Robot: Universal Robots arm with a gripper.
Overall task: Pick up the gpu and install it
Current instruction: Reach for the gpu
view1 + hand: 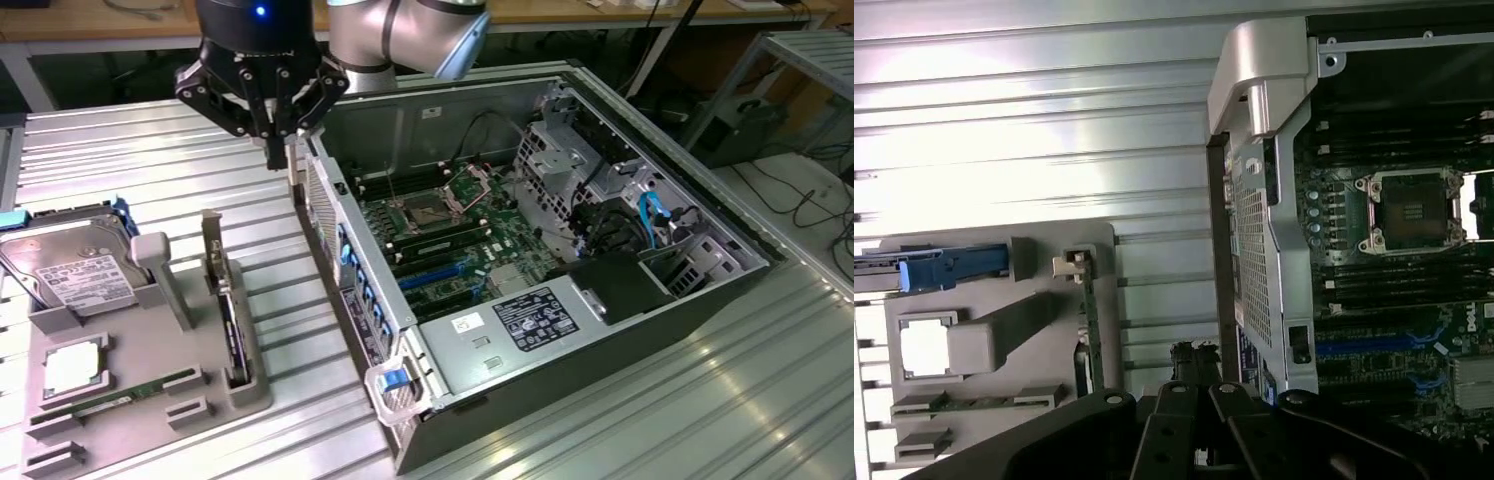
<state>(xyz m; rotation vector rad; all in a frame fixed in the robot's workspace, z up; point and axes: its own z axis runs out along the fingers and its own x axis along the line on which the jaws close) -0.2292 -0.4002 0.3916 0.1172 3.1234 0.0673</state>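
Observation:
The gpu [234,325] is a thin dark card standing on edge in a slot of the grey holder [147,400], with its silver bracket [211,250] pointing up at the far end. In the wrist view the gpu [1090,330] appears edge-on in the same holder [994,300]. My gripper [278,158] hangs shut and holds nothing, above the ribbed table beside the rear corner of the open computer case [561,330]. It is well apart from the card. Its dark fingers meet at the gripper tip [1196,368].
A silver hard drive [74,270], a square chip [74,362] and a green memory stick [120,395] also sit in the holder. Inside the case lies the motherboard [447,235] with blue slots [430,277]. Ribbed metal table [160,150] surrounds everything.

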